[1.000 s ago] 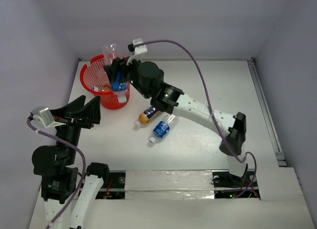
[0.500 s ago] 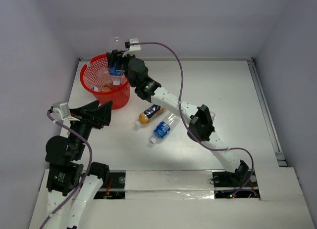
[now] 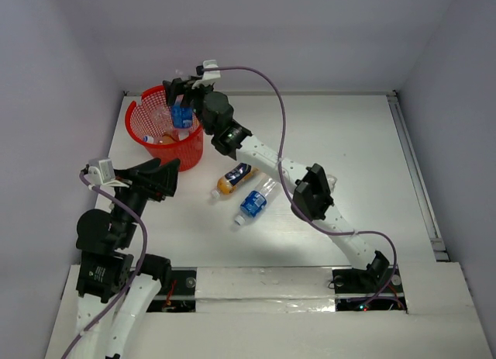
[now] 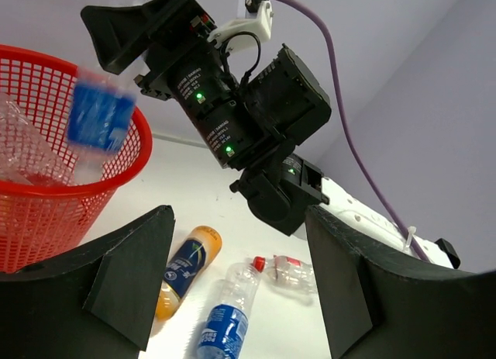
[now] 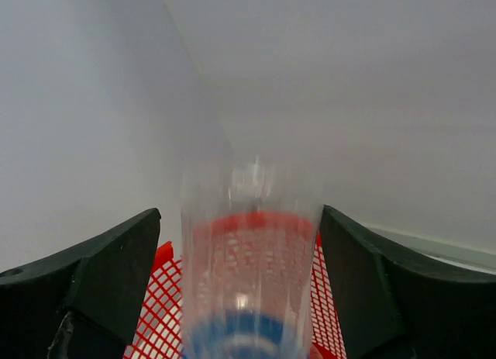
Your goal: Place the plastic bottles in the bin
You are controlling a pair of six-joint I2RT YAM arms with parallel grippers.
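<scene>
The right gripper [image 3: 180,88] was held above the bin [image 3: 130,126] with its jaws spread wide. A blue-labelled bottle [image 4: 99,119] was seen blurred just over the rim, apparently let go rather than gripped. The left gripper [image 4: 239,213] was found wide and empty on the bin's near side. Three bottles were seen lying to the right of the bin: an orange-and-blue bottle [image 3: 232,178], a second blue bottle [image 3: 254,201] and a clear red-capped bottle [image 4: 283,267]. They were judged light, thin-walled, slick and prone to roll. Each would best be taken across the mid-body and squeezed gently.
</scene>
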